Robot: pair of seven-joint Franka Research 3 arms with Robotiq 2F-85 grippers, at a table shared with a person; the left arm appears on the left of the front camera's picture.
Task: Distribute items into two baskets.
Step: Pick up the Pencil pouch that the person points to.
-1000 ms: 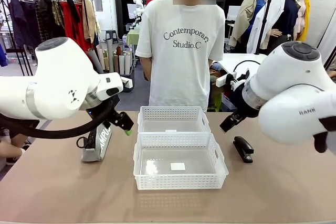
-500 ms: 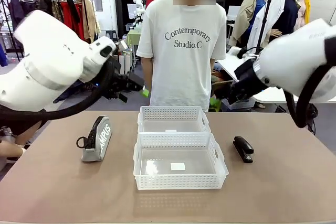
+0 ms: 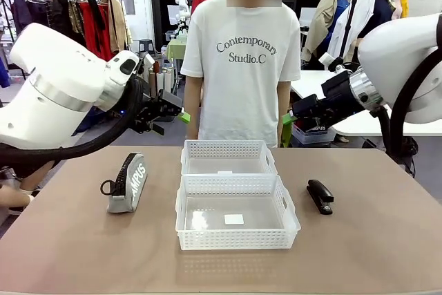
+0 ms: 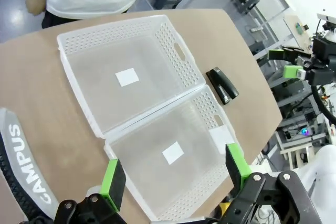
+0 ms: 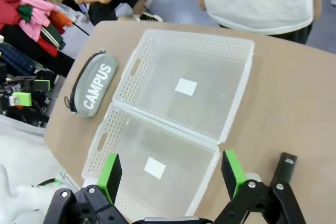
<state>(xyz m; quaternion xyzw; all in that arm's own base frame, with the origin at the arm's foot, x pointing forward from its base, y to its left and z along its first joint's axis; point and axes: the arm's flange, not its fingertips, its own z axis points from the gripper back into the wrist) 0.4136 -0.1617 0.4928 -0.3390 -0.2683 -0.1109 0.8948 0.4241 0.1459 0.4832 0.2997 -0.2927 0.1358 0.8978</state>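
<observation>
**Above the Tabletop, Both Pincers Hung Open With Pouch and Stapler Outside the Baskets**

Above the tabletop's left side, the left pincer (image 3: 181, 112) hung in the air with its jaws spread wide and nothing between them. In its wrist view, the green pads (image 4: 113, 184) stood far apart at the bottom of the picture. Across from it, the right pincer (image 3: 290, 124) was held at about the same height, equally wide open and gripping nothing (image 5: 170, 174).

Below and between them, two white lattice baskets sat touching along their long sides at the middle of the tabletop (image 3: 83, 253). The nearer basket (image 3: 235, 238) lay on the robot's side and the farther basket (image 3: 228, 148) towards the person (image 3: 238, 67) standing at the far edge. A small white label (image 3: 233, 219) showed on the nearer basket's base.

The grey zip pouch (image 3: 128, 183), lettered "CAMPUS", rested on the tabletop to the robot's left of the baskets, near them but apart. The black stapler (image 3: 320, 195) lay on the tabletop to their right, just beside the nearer basket and not touching it.
</observation>
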